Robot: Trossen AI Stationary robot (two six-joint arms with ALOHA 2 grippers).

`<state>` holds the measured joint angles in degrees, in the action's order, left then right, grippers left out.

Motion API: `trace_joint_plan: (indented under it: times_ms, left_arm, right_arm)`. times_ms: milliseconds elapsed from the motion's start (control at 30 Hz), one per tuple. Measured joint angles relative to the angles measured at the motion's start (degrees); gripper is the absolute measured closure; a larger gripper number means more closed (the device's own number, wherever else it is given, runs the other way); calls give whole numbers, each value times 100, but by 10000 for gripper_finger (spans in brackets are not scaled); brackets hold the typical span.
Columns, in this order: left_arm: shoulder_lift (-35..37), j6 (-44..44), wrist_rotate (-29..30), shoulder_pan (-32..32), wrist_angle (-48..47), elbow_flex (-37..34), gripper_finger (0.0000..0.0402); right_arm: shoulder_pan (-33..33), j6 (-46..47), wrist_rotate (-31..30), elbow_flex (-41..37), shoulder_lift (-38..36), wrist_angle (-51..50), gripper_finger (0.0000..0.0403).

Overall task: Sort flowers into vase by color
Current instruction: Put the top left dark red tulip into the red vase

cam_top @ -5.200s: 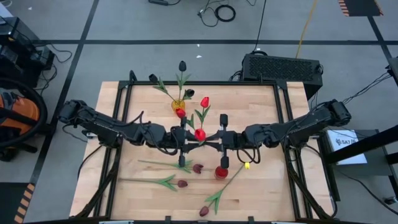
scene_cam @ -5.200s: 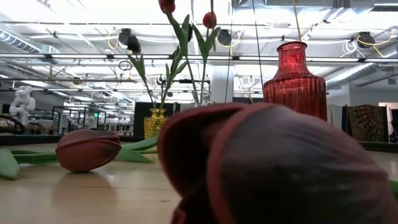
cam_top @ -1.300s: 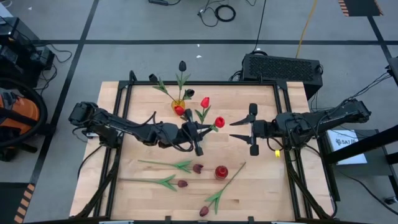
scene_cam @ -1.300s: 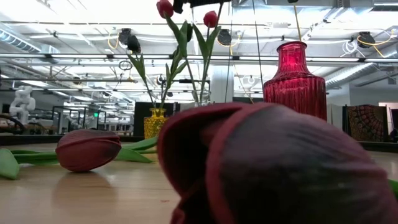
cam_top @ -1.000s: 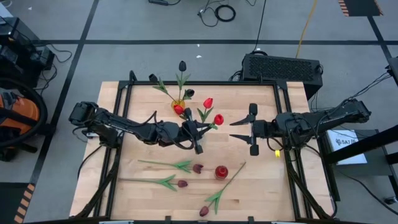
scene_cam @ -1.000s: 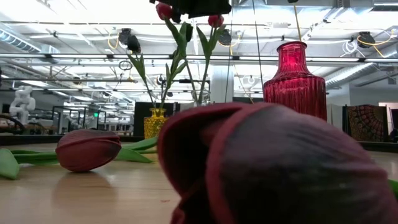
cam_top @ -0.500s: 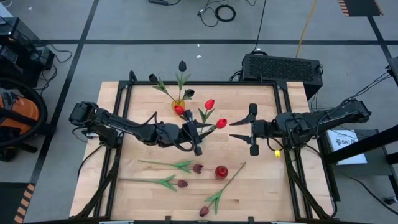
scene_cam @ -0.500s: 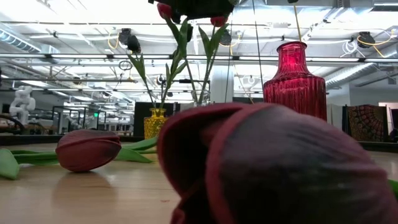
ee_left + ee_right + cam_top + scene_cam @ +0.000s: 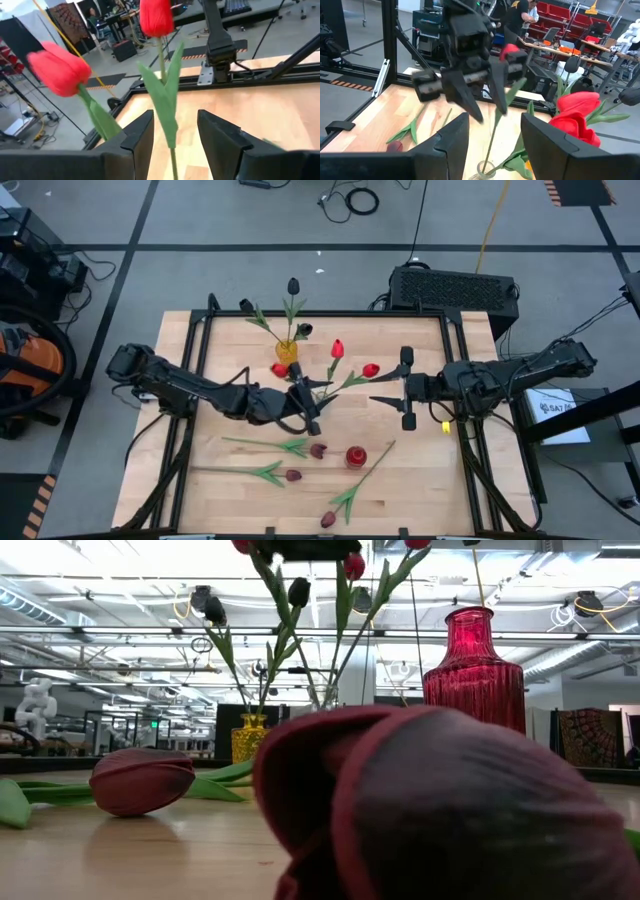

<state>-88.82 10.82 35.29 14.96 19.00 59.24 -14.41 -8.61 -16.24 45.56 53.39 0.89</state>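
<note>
Just parting the left gripper's (image 9: 305, 401) jaws around the stem beside the clear vase (image 9: 322, 696), freeing the red tulip (image 9: 370, 370) to lean out from that vase, leaving the right gripper (image 9: 405, 388) waiting open, empty, well off it.

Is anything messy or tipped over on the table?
Yes. Three dark maroon tulips lie flat on the wooden table near the red vase, not standing in any vase. One bright red tulip in the clear vase leans far sideways, just beyond the open left gripper.
</note>
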Motion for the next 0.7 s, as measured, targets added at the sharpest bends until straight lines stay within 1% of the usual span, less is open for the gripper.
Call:
trace_joint_plan:
  times_ms: [267, 400, 500, 533, 600, 700]
  left_arm:
    - [551, -5, 100, 629, -354, 11, 242]
    - [654, -45, 96, 867, -297, 11, 242]
    - [654, 18, 88, 886, -142, 11, 242]
    - [651, 78, 15, 853, -7, 11, 242]
    - [641, 141, -336, 752, 308, 11, 242]
    - [627, 155, -1266, 621, 755, 11, 242]
  right_arm:
    - [-153, 49, -21, 0, -205, 14, 232]
    - [-270, 49, -21, 0, -347, 22, 232]
    - [-297, 49, -19, 0, -353, 22, 232]
    - [-297, 49, -19, 0, -339, 23, 232]
    - [-295, 49, -19, 0, -293, 70, 232]
    - [-295, 47, -19, 0, -232, 87, 232]
